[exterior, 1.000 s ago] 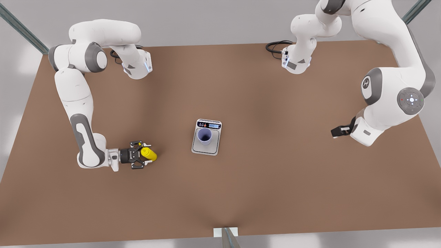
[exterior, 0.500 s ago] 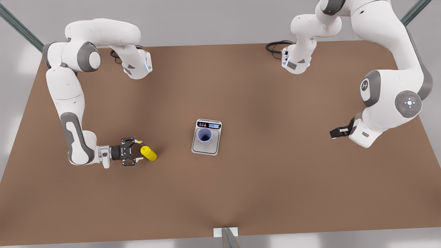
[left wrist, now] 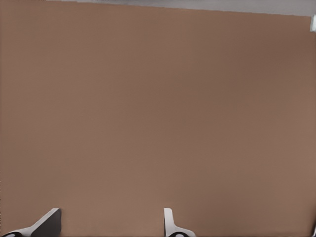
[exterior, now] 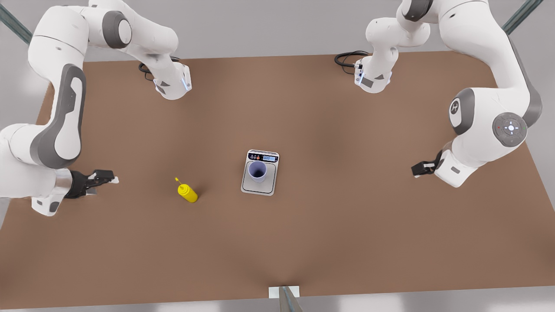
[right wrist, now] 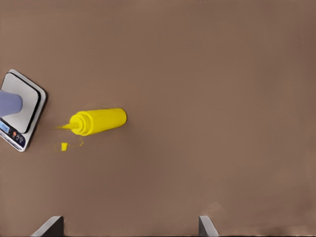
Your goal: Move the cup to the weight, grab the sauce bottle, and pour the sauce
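The pale blue cup (exterior: 258,170) (right wrist: 9,102) stands on the silver weight (exterior: 259,189) (right wrist: 28,98) at the table's middle. The yellow sauce bottle (exterior: 187,193) (right wrist: 101,121) stands free on the table toward the front view's left of the weight, apparently upright, its nozzle up. My right gripper (exterior: 106,178) (right wrist: 129,224) hovers open near the front view's left edge, well clear of the bottle. My left gripper (exterior: 419,168) (left wrist: 108,222) is open over bare table at the front view's right, where that arm waits.
A small yellow cap hangs by a thin strap at the bottle's nozzle. Both arm bases (exterior: 173,84) (exterior: 373,80) and a black cable (exterior: 347,58) sit at the far edge. A white bracket (exterior: 284,291) marks the near edge.
My right gripper, which was around the sauce bottle a second ago, has let go and pulled back toward the front view's left. The bottle stayed put. The left arm shifted only slightly.
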`<state>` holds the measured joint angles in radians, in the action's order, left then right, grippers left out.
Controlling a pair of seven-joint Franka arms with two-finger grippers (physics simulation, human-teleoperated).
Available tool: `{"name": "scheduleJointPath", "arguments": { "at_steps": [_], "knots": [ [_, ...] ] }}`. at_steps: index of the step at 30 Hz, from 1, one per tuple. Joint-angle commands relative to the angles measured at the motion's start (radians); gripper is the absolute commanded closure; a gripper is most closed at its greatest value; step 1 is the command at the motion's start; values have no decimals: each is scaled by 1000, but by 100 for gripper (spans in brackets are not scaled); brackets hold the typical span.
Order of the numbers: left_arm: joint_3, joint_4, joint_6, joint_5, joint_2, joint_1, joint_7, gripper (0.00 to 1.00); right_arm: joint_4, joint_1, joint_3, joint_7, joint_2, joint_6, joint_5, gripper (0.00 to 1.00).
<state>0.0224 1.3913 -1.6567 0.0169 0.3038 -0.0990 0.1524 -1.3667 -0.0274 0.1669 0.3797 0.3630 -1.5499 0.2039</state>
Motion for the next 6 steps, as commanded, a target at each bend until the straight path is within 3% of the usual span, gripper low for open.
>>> {"name": "scheduleJointPath", "arguments": {
  "at_steps": [1, 3, 6],
  "knots": [
    [-1, 2, -2, 15, 0, -1, -2, 0, -17, -15, 5, -66, -30, -15, -15, 0],
    [-6, 3, 2, 14, 1, -5, 10, 0, -110, -43, 6, -231, -164, -67, -40, 0],
    [-6, 3, 9, 11, -2, -7, 10, 0, -124, -52, 5, -234, -200, -72, -60, 0]
  ]
}}
